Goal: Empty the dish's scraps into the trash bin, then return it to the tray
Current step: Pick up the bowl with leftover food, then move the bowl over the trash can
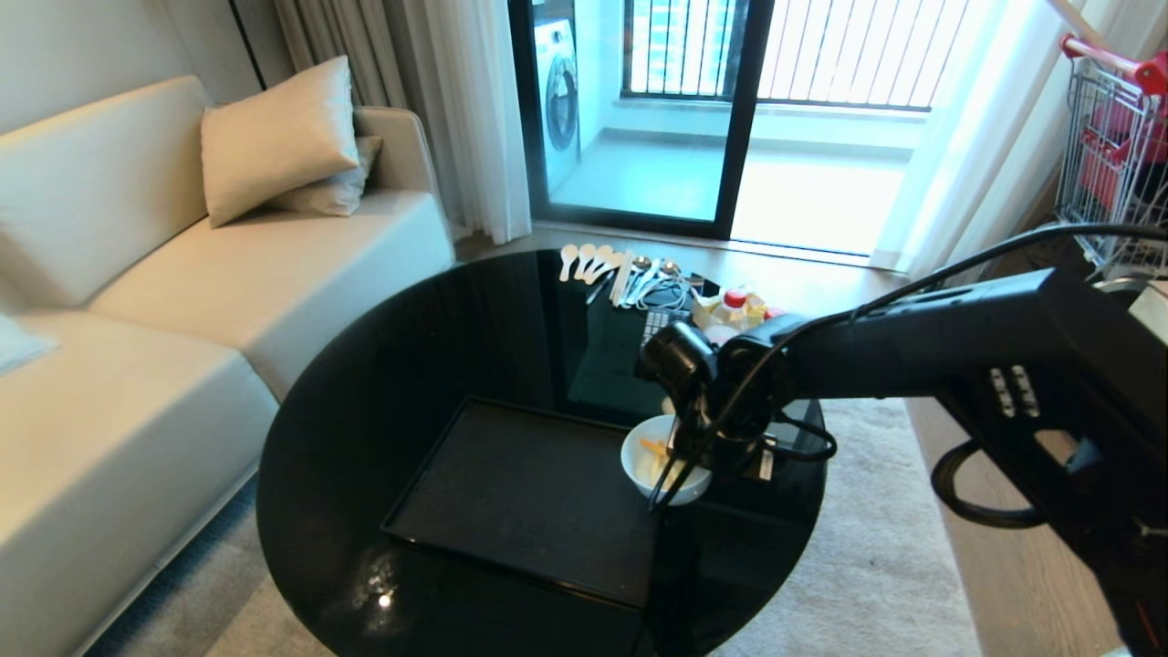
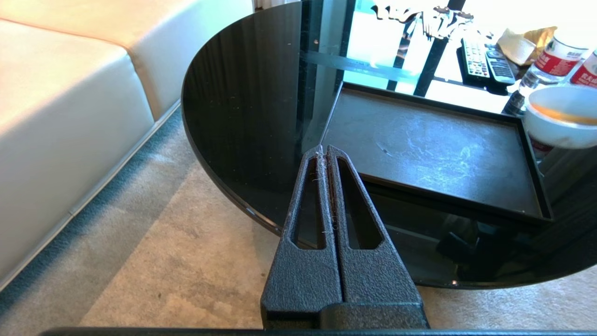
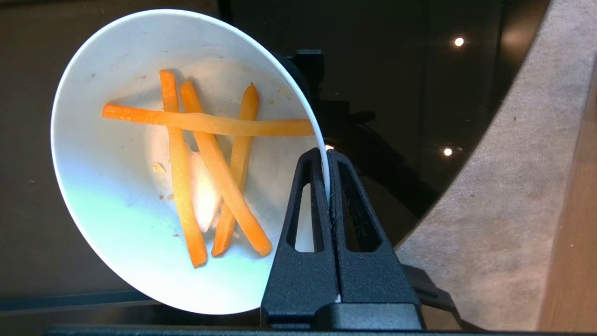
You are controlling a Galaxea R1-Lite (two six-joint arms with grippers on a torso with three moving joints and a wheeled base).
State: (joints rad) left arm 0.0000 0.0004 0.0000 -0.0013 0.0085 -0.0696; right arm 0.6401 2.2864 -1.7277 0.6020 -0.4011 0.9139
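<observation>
The dish [image 3: 116,196], a small white bowl, hangs by its rim from my right gripper [image 3: 326,156], which is shut on the rim with one finger inside and one outside. The scraps [image 3: 205,123], several orange sticks, lie crossed in its bottom. In the head view the dish [image 1: 643,470] is held over the right end of the black tray [image 1: 511,493], with my right gripper [image 1: 683,453] at its right side. The left wrist view shows the dish [image 2: 559,116] raised above the tray [image 2: 433,144]. My left gripper [image 2: 325,150] is shut and empty beside the table's near edge. The trash bin is out of view.
The tray sits on a glossy black round table [image 1: 383,383]. Spoons [image 1: 593,260], remote controls [image 2: 485,63] and bottles [image 1: 733,306] lie at its far side. A cream sofa [image 1: 182,274] stands left, a shopping cart [image 1: 1113,155] far right, and a beige rug [image 1: 876,547] lies beneath.
</observation>
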